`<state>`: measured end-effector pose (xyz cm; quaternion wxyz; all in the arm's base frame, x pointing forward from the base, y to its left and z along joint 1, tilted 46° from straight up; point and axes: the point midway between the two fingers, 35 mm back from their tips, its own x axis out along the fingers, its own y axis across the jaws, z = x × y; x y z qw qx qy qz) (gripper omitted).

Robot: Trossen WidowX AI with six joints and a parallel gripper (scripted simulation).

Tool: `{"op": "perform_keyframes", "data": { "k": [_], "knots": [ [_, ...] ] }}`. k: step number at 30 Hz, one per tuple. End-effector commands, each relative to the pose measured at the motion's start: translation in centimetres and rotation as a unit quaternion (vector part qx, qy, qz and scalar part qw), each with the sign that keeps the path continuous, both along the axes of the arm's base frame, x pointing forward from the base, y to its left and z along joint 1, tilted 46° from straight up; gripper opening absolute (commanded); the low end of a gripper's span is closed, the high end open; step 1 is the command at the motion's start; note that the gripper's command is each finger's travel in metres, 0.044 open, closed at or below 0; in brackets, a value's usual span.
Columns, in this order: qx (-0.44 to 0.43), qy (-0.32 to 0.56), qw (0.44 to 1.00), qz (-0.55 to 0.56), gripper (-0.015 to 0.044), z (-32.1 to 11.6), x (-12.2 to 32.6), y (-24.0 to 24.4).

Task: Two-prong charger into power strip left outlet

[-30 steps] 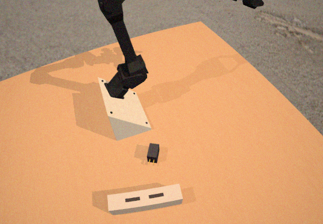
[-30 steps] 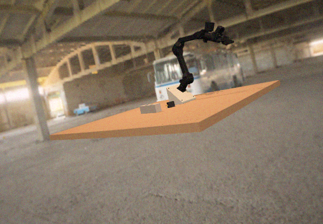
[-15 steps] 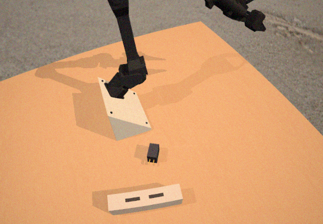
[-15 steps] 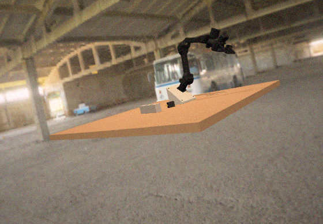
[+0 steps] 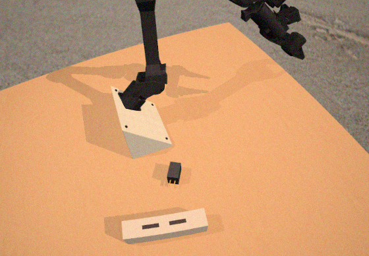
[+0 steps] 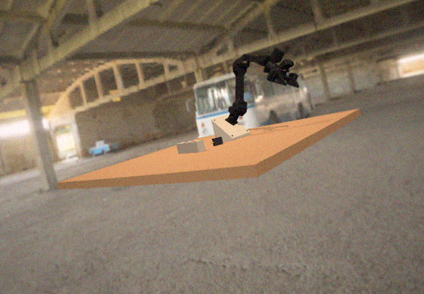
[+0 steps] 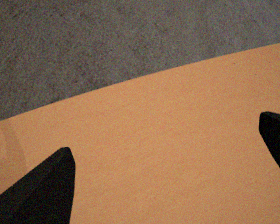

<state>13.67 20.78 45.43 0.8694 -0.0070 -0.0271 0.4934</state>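
Note:
The black charger rests on the table between the arm's base and the power strip, its two gold prongs facing the strip in the top view. The white power strip lies at the front in the top view, with two dark outlets on its top. My gripper is open and empty. It hangs high above the table's far right edge, well away from the charger and the strip. The wrist view shows neither of them.
The arm stands on a cream wedge-shaped base, behind the charger in the top view. The orange table ends in a straight edge below the gripper, with grey floor beyond.

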Motion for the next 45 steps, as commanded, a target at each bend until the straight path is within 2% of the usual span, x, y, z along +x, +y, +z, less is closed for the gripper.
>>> {"op": "perform_keyframes", "data": {
  "k": [1,22,45],
  "knots": [
    [-0.024,0.026,0.999,-0.01,0.044,-1.9,1.4,0.6],
    [-0.117,0.163,0.976,-0.084,0.044,-10.7,9.2,0.1],
    [-0.17,0.361,0.904,-0.154,0.044,-21.4,15.1,-4.9]
  ]
}}
